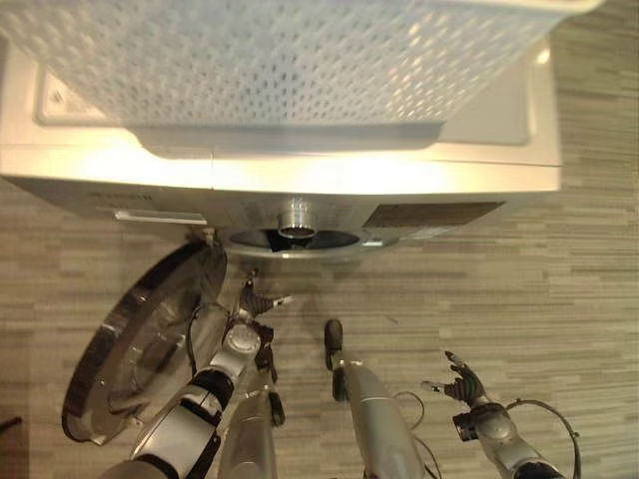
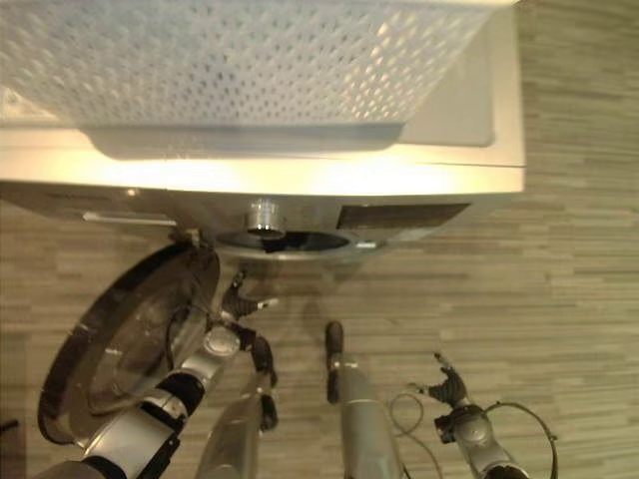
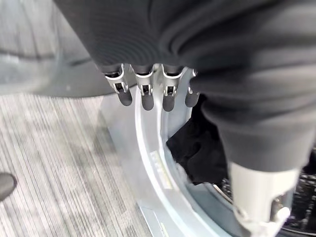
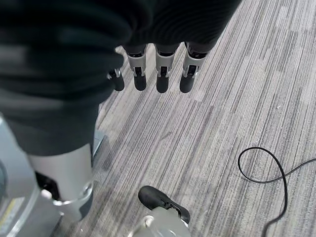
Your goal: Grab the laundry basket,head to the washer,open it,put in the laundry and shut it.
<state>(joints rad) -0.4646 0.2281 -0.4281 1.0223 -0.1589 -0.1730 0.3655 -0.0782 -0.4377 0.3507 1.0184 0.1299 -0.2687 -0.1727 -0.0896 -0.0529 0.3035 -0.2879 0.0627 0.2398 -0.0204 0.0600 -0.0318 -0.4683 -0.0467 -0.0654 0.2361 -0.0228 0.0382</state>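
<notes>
The washer [image 1: 300, 170] stood with its round door [image 1: 140, 344] swung wide open beside the left hand [image 1: 255, 302], and the perforated pale laundry basket [image 1: 290, 60] sat on the machine's top, well above and beyond both hands. The left hand hung with fingers [image 3: 143, 96] straight and relaxed just in front of the drum opening, holding nothing. Past its fingertips a dark piece of laundry [image 3: 200, 145] lay inside the silver rim of the opening [image 3: 153, 163]; whether it hung clear of the door seal could not be told from these views. The right hand [image 1: 464, 384] was well off to the other side, over bare striped floor [image 4: 237, 98], fingers loosely spread and empty. The cloth looked light, limp and prone to snagging on the rim, so it would likely answer best to a pinch on the bunched fold nearest the left fingertips, or to a push with flat fingers deeper into the drum. The door, by contrast, seemed stiff and hinged, best moved by pressing on its outer edge, far from the hinge. The basket appeared rigid and light, to be taken at its rim.
</notes>
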